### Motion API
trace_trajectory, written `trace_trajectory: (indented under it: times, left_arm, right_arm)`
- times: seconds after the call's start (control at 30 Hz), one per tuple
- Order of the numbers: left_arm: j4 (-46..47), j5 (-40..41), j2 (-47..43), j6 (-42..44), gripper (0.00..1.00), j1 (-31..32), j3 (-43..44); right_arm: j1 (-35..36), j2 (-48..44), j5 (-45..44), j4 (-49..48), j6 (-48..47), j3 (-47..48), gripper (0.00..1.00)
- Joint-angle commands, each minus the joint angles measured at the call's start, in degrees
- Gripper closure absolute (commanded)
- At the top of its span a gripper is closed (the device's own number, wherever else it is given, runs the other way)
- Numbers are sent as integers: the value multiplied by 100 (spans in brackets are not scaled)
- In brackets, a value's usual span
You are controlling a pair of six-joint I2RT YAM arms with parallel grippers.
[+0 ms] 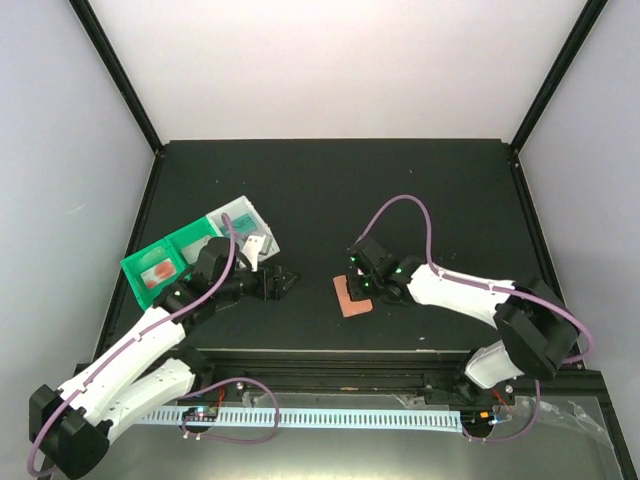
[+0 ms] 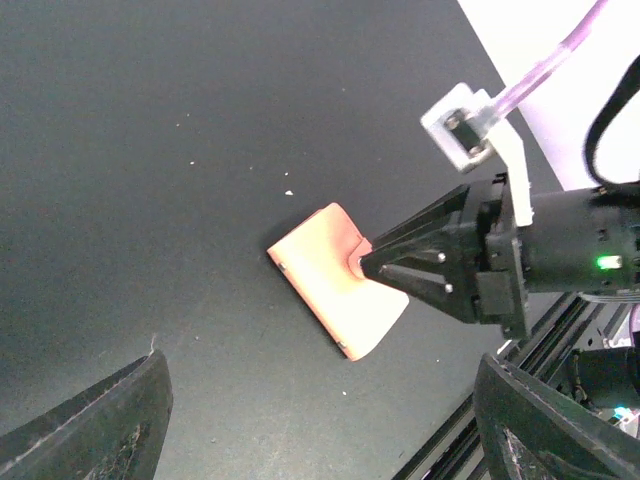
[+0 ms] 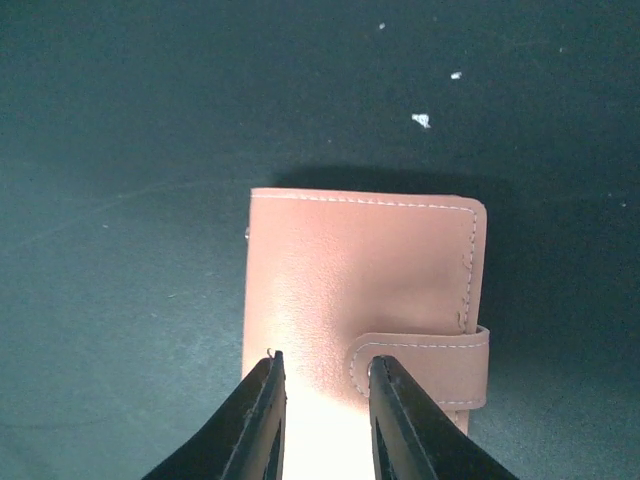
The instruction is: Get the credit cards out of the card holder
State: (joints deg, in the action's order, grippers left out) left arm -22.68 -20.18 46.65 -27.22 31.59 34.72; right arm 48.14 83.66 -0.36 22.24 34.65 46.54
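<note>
Salmon card holder (image 3: 360, 270) (closed), claw (image 3: 325, 360) at edge

Small salmon-brown leather-like bifold card holder (image 3: 360, 290): even pinkish tan, paler stitching along edges and tab, no print.
Matte black table top (image 1: 330, 190): a few white specks.
Far left, plastic compartment tray (image 1: 175, 245): bright green left part, white right part.
Both the left arm (image 1: 130, 360) and right arm (image 1: 465, 290): white shells, black joints, lilac cables (image 1: 400, 205); green lights on the right.
</note>
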Motion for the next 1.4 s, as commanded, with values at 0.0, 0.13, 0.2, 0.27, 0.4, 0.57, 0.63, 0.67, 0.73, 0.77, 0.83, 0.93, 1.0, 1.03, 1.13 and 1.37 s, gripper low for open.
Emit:
trace_trajectory:
  times: [0.0, 0.13, 0.2, 0.27, 0.4, 0.57, 0.63, 0.67, 0.73, 0.77, 0.83, 0.93, 1.0, 1.03, 1.13, 1.37]
  left_arm:
    - [17, 94, -213, -53, 16, 25, 3]
    - [18, 138, -292, -81, 16, 30, -50]
    - [39, 138, -306, -99, 16, 31, -70]
    - [37, 134, -313, -100, 16, 29, -79]
    - [58, 146, -306, -99, 15, 30, -71]
    - [126, 94, -322, -126, 16, 29, -88]
    - [106, 104, -328, -125, 16, 31, -88]
    - [105, 113, -325, -121, 16, 29, -88]
    - [102, 121, -323, -118, 16, 25, -96]
    - [112, 120, -316, -127, 15, 26, -97]
    - [130, 108, -307, -130, 16, 28, -97]
    - [154, 97, -310, -144, 16, 25, -105]
    - [150, 98, -315, -135, 16, 30, -110]
    - [137, 94, -315, -131, 16, 29, -106]
    - [121, 105, -323, -117, 15, 24, -118]
    - [119, 102, -344, -115, 15, 26, -123]
  right_arm:
    - [137, 245, -370, 209, -19, 193, 76]
    - [201, 409, -423, 204, -38, 252, 77]
    - [227, 494, -469, 213, -29, 263, 77]
    - [260, 591, -543, 247, -29, 276, 77]
    - [316, 776, -726, 287, -45, 321, 77]
    - [382, 990, -1047, 318, -39, 325, 81]
    - [427, 1025, -1197, 384, -28, 326, 82]
    - [451, 1041, -1262, 425, -21, 342, 82]
    - [488, 1032, -1361, 502, -4, 378, 82]
    - [512, 1033, -1413, 551, 5, 404, 82]
    - [549, 1025, -1499, 652, 23, 467, 82]
    - [610, 1018, -1568, 731, 39, 503, 82]
    - [642, 1040, -1616, 790, 54, 520, 82]
    - [662, 1045, -1644, 825, 63, 530, 82]
    - [707, 1047, -1712, 877, 61, 548, 82]
    - [829, 1052, -1731, 1079, 33, 744, 81]
